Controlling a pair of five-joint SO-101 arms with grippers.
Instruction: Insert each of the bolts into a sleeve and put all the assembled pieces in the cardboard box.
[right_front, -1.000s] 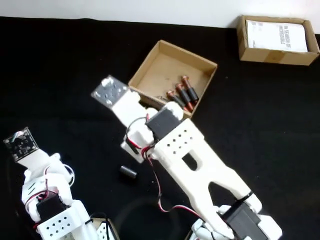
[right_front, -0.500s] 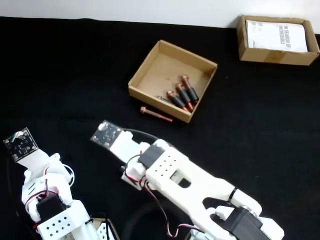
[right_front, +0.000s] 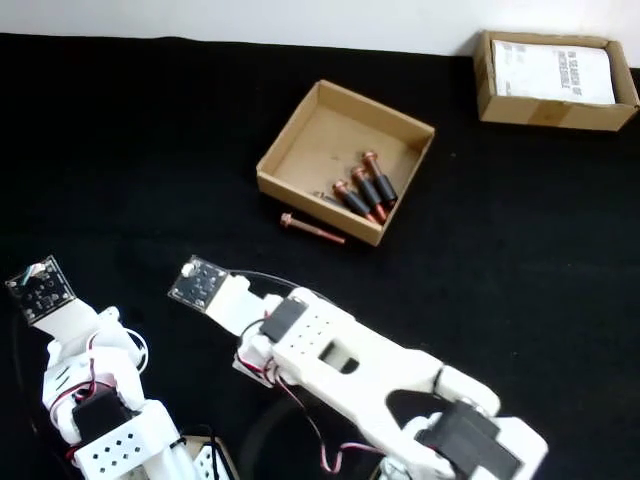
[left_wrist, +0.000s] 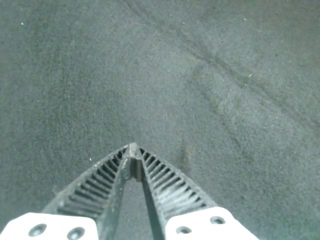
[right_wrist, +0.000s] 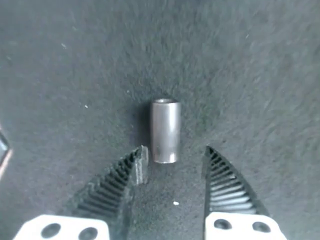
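A dark metal sleeve (right_wrist: 165, 131) lies on the black cloth, its near end level with the tips of my right gripper (right_wrist: 172, 162). That gripper is open and holds nothing; one finger stands on each side of the sleeve. In the high view the right arm (right_front: 330, 350) covers the spot where the sleeve lies. A loose copper bolt (right_front: 312, 228) rests on the cloth just in front of the cardboard box (right_front: 290, 150), which holds three sleeved bolts (right_front: 365, 195). My left gripper (left_wrist: 132, 152) is shut on nothing above bare cloth; the left arm (right_front: 95, 390) sits at the front left.
A second cardboard box (right_front: 490, 85) with a printed sheet (right_front: 553, 70) in it stands at the back right corner. Black cloth (right_front: 150, 130) covers the whole table.
The right arm has drawn back from the box toward the front left and now sits over the sleeve, uncovering the loose bolt. The left arm has not moved.
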